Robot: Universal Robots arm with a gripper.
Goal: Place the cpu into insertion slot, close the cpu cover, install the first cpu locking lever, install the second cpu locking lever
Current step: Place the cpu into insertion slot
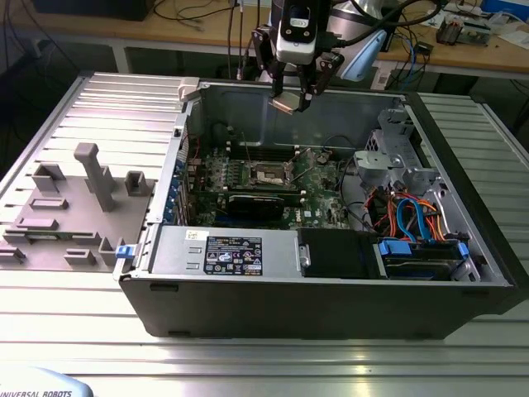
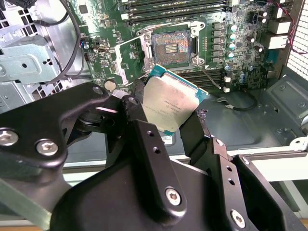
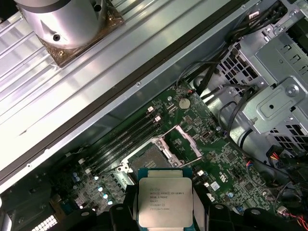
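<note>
The cpu (image 1: 285, 103) is a small square chip with a silvery top, held in the air above the open computer case. My gripper (image 1: 293, 98) is shut on it, one black finger on each of two opposite edges. In both wrist views the cpu (image 2: 171, 103) (image 3: 165, 197) shows between the fingers (image 2: 136, 96), its printed metal top towards the cameras. Below it on the green board lies the insertion slot (image 1: 271, 175) (image 2: 171, 45) (image 3: 147, 159), its dark centre uncovered. The cpu cover (image 2: 127, 60) (image 3: 187, 142), a thin metal frame, stands tilted up beside the slot.
Long narrow memory slots (image 2: 168, 9) run beside the socket. A long black card (image 1: 260, 203) sits nearer the front. A metal drive cage (image 1: 405, 161) and coloured cables (image 1: 409, 215) occupy the exterior view's right. Outside the case, a grey fixture (image 1: 83, 198) stands at its left.
</note>
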